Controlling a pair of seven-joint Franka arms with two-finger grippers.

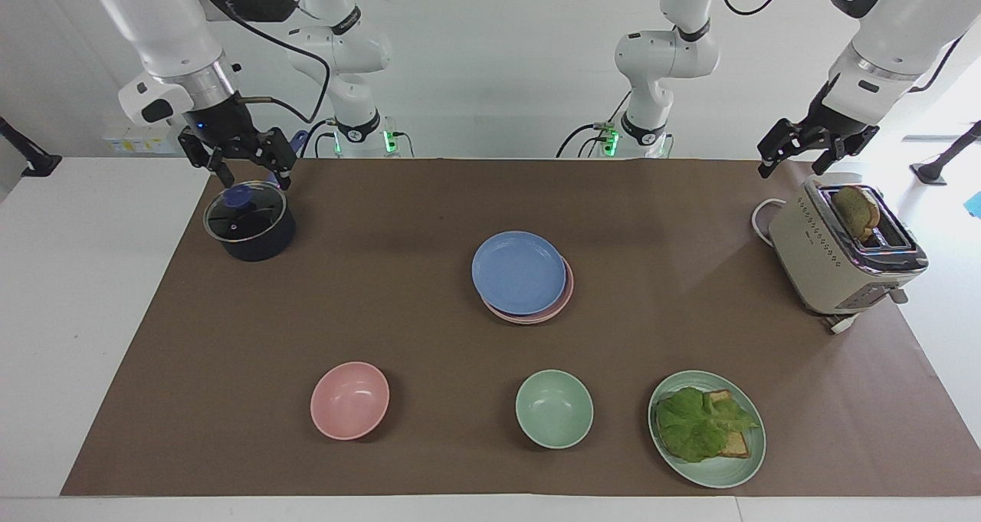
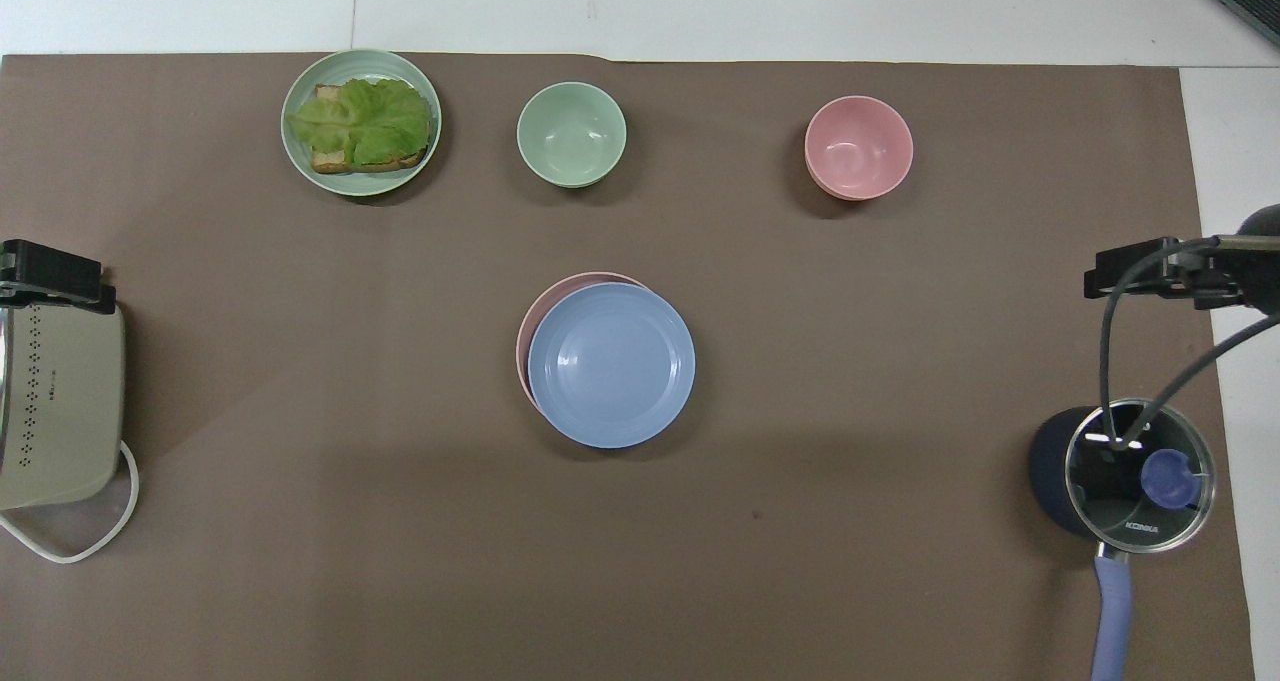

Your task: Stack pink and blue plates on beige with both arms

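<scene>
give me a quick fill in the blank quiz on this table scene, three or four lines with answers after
1. The blue plate lies on top of the ____ plate.
2. The toast stands in the ____.
3. The lettuce lies on bread on the green ____.
4. The right gripper hangs over the table near the lidded ____; the left gripper waits by the toaster.

Missing words: pink; toaster; plate; pot

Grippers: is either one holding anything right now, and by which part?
Nothing is held. The right gripper is open and empty above the table near the lidded pot; the left gripper is open and empty above the table beside the toaster.
</scene>
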